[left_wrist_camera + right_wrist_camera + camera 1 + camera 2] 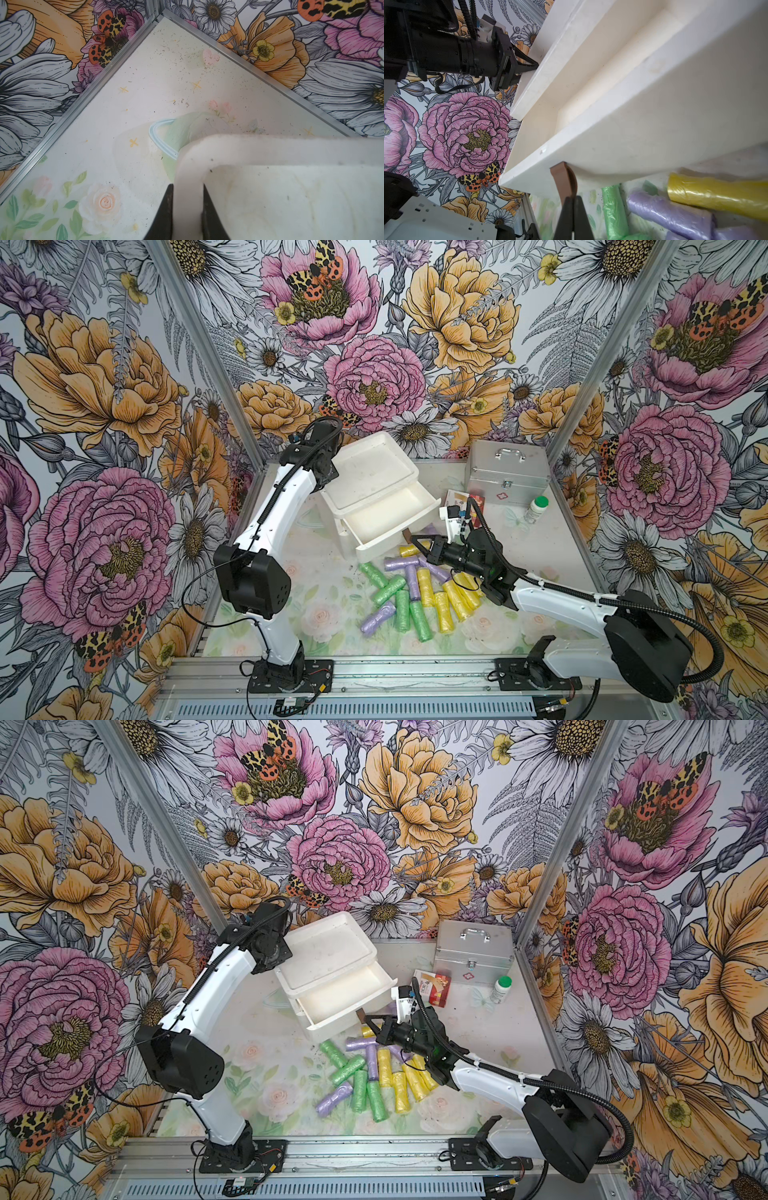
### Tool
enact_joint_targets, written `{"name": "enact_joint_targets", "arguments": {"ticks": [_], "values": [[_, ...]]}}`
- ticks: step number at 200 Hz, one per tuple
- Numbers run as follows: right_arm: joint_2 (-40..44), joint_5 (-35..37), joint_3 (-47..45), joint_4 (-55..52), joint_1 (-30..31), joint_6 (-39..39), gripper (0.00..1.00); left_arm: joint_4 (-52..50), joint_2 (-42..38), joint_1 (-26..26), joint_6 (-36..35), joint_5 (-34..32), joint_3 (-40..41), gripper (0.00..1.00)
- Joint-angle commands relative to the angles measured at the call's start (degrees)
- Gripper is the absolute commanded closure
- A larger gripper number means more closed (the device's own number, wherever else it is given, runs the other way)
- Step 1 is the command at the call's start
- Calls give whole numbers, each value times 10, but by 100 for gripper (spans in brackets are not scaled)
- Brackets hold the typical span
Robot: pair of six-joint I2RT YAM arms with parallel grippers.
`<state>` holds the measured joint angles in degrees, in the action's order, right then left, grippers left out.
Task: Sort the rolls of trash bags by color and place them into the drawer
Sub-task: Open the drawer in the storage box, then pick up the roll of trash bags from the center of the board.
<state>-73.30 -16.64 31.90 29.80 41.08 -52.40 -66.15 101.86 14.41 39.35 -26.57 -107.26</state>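
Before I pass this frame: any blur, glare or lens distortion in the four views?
Left wrist: the white rim pinched by the left gripper is soft, tabletop behind sharp. Right wrist: right gripper slightly blurred on the brown tab; mild sheen on the yellow roll. Both top views: even light, frame posts splay outward.

Floral wallpaper walls (374, 364) at 9, 12 and 3 o'clock. Aluminium corner posts (205, 344) at 11 and 1. Pastel rose-print table mat (324, 614) underneath. Slotted metal rail (415, 676) at 6.
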Motion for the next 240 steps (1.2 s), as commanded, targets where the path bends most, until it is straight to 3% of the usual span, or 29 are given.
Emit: {"name": "enact_joint_targets", "arguments": {"ticks": [1,129,150,169,197,240], "values": [[9,12,-34,-73,13,10,100,23,42,-2,75,37,15,100],[74,55,-67,-147,33,16,100,23,38,-7,100,34,27,100],[95,62,-64,-186,33,29,59,23,38,-6,103,36,27,100],[136,102,-46,-289,33,67,41,23,36,-4,101,39,25,100],[202,176,-31,-440,18,108,28,23,30,0,93,38,26,100],[212,198,-27,-551,-32,136,27,23,29,-1,83,32,31,100]]}}
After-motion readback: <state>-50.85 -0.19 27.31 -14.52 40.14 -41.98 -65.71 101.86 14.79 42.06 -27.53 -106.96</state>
